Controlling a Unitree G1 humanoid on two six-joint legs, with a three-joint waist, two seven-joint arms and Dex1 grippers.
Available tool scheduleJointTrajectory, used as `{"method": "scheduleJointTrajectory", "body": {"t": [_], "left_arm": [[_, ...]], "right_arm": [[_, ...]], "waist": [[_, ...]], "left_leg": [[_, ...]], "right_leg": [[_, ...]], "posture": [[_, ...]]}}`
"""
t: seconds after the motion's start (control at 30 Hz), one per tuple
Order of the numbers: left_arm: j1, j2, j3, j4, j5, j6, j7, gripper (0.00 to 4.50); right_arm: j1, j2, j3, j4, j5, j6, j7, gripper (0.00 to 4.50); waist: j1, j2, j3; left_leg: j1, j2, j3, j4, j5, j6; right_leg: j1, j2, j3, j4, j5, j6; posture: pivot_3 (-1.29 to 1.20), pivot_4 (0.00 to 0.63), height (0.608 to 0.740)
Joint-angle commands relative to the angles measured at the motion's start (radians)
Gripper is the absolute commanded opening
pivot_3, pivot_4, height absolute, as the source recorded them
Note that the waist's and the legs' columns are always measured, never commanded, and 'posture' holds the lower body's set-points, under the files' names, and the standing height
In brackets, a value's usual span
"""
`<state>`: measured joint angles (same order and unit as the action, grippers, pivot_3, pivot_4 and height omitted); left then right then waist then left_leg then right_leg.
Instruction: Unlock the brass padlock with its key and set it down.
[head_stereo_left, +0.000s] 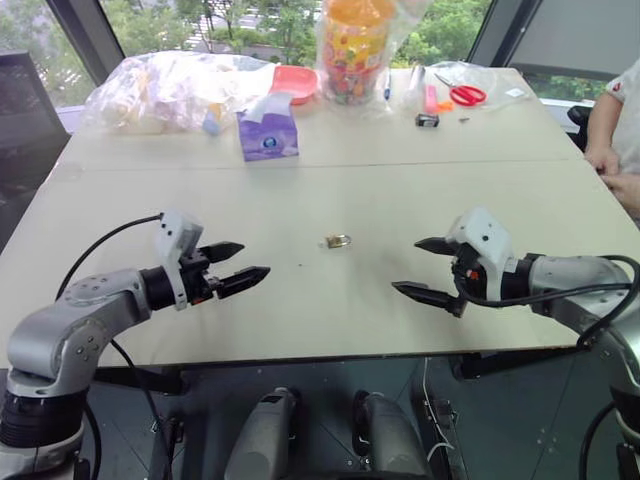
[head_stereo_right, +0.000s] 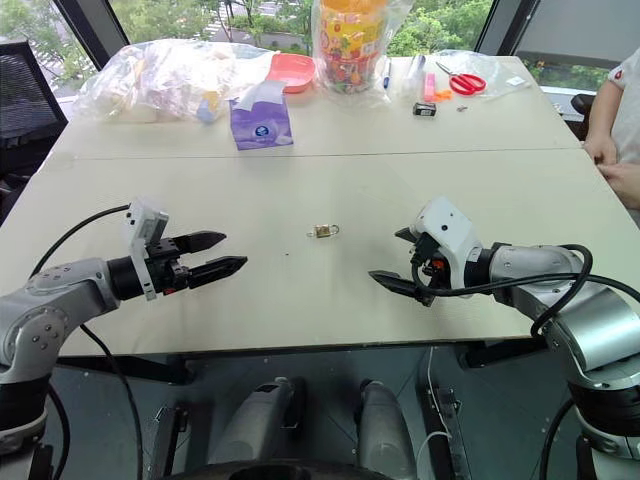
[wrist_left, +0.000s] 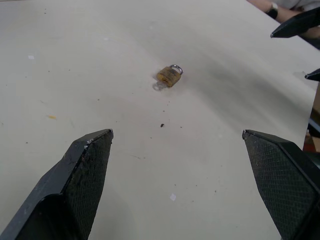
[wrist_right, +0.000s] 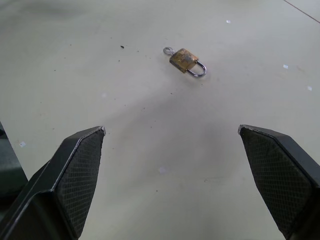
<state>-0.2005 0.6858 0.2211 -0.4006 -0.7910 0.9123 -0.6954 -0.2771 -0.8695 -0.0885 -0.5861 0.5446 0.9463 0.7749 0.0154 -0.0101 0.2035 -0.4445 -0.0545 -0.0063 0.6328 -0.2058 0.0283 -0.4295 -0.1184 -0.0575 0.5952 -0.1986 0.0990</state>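
Note:
The brass padlock (head_stereo_left: 338, 241) lies flat on the pale table (head_stereo_left: 300, 320), midway between my two grippers. Its thin silver shackle (wrist_right: 198, 71) looks closed. The key's (wrist_left: 158, 86) small silvery head pokes out of the body's end opposite the shackle. My left gripper (head_stereo_left: 255, 259) hovers to the left of the padlock, open and empty, pointing toward it. On the other side my right gripper (head_stereo_left: 406, 264) is also open and empty, aimed at the lock. Both wrist views show the padlock (wrist_left: 169, 76) well ahead of the spread fingers, untouched.
At the table's far side lie clear plastic bags (head_stereo_left: 180, 85), a purple tissue pack (head_stereo_left: 267, 135), a red dish (head_stereo_left: 295, 80), a snack jar (head_stereo_left: 355, 45) and red-handled scissors (head_stereo_left: 462, 95). A person's hand (head_stereo_left: 605, 160) rests at the right edge.

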Motion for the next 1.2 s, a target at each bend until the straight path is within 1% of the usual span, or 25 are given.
{"method": "scheduleJointTrajectory", "body": {"t": [0.03, 0.43, 0.5, 0.57, 0.7, 0.8, 0.9, 0.93, 1.0, 1.13, 1.2], "left_arm": [[-0.013, -0.018, 0.029, -0.004, 0.016, -0.045, 0.035, 4.3], [-0.007, -0.012, 0.002, -0.011, 0.024, -0.061, 0.034, 4.3], [-0.017, 0.02, -0.029, 0.0, 0.056, -0.072, 0.007, 4.3], [-0.039, 0.08, -0.062, 0.031, 0.071, -0.062, -0.057, 4.3], [-0.133, 0.186, -0.106, 0.133, 0.088, -0.084, -0.216, 4.3], [-0.169, 0.231, -0.121, 0.157, 0.097, -0.106, -0.302, 4.3], [-0.187, 0.259, -0.126, 0.161, 0.109, -0.131, -0.357, 4.3], [-0.191, 0.26, -0.124, 0.166, 0.122, -0.141, -0.355, 4.3], [-0.198, 0.253, -0.125, 0.174, 0.14, -0.15, -0.348, 4.3], [-0.17, 0.188, -0.099, 0.12, 0.111, -0.121, -0.276, 4.3], [-0.142, 0.164, -0.099, 0.09, 0.111, -0.115, -0.248, 4.3]], "right_arm": [[-0.01, -0.01, -0.003, -0.006, -0.004, -0.032, 0.005, 4.5], [-0.018, -0.004, 0.015, -0.003, -0.011, -0.057, -0.008, 4.5], [-0.06, -0.002, 0.047, 0.022, -0.021, -0.039, -0.015, 4.5], [-0.158, 0.01, 0.129, 0.073, -0.046, -0.015, -0.012, 4.5], [-0.41, 0.086, 0.296, 0.253, -0.097, 0.004, 0.038, 4.5], [-0.516, 0.12, 0.396, 0.381, -0.157, -0.056, 0.111, 4.5], [-0.608, 0.185, 0.499, 0.576, -0.267, -0.158, 0.143, 4.5], [-0.636, 0.215, 0.536, 0.652, -0.306, -0.202, 0.16, 4.5], [-0.666, 0.25, 0.567, 0.747, -0.353, -0.264, 0.189, 4.5], [-0.751, 0.367, 0.626, 1.013, -0.46, -0.423, 0.232, 4.5], [-0.779, 0.407, 0.631, 1.123, -0.499, -0.485, 0.247, 4.5]], "waist": [[0.0, 0.0, 0.0], [0.0, 0.0, 0.0], [-0.001, 0.0, 0.0], [-0.006, 0.0, 0.0], [-0.009, 0.0, 0.0], [-0.006, 0.0, 0.0], [-0.005, 0.0, 0.0], [-0.006, 0.0, 0.0], [-0.006, 0.0, 0.0], [-0.011, 0.0, 0.0], [-0.017, 0.0, 0.0]], "left_leg": [[0.0, 0.0, 0.0, 0.0, 0.0, 0.0], [0.0, 0.0, 0.0, 0.0, 0.0, 0.0], [0.0, 0.0, 0.0, 0.0, 0.0, 0.0], [0.0, 0.0, 0.001, 0.0, 0.0, 0.0], [0.001, 0.001, 0.002, 0.0, 0.0, 0.0], [0.0, 0.001, 0.002, -0.001, 0.001, 0.002], [-0.001, -0.001, 0.003, -0.001, 0.001, 0.003], [-0.002, -0.001, 0.003, -0.001, 0.001, 0.003], [-0.003, -0.002, 0.004, -0.001, 0.001, 0.004], [-0.001, -0.002, 0.004, -0.001, 0.002, 0.003], [0.0, -0.001, 0.004, 0.0, 0.003, 0.001]], "right_leg": [[0.0, 0.0, 0.0, 0.0, 0.0, 0.0], [0.0, 0.0, 0.0, 0.0, 0.0, 0.0], [0.0, 0.0, 0.0, 0.0, 0.0, 0.0], [0.0, 0.0, 0.0, 0.0, 0.0, -0.001], [-0.002, 0.002, 0.0, 0.001, 0.002, -0.003], [-0.003, 0.002, -0.001, 0.001, 0.002, -0.003], [-0.003, 0.002, -0.001, 0.001, 0.001, -0.001], [-0.004, 0.002, -0.001, 0.001, 0.002, 0.0], [-0.004, 0.002, -0.001, 0.001, 0.003, 0.002], [-0.003, 0.003, -0.001, 0.003, 0.003, 0.002], [-0.003, 0.004, 0.0, 0.004, 0.003, 0.002]], "posture": [[0.0, 0.15, 0.74], [0.0, 0.15, 0.74], [0.0, 0.15, 0.74], [0.0, 0.15, 0.74], [0.0, 0.15, 0.74], [0.0, 0.15, 0.74], [0.0, 0.15, 0.74], [0.0, 0.15, 0.74], [0.0, 0.15, 0.74], [0.0, 0.15, 0.74], [0.0, 0.15, 0.74]]}}
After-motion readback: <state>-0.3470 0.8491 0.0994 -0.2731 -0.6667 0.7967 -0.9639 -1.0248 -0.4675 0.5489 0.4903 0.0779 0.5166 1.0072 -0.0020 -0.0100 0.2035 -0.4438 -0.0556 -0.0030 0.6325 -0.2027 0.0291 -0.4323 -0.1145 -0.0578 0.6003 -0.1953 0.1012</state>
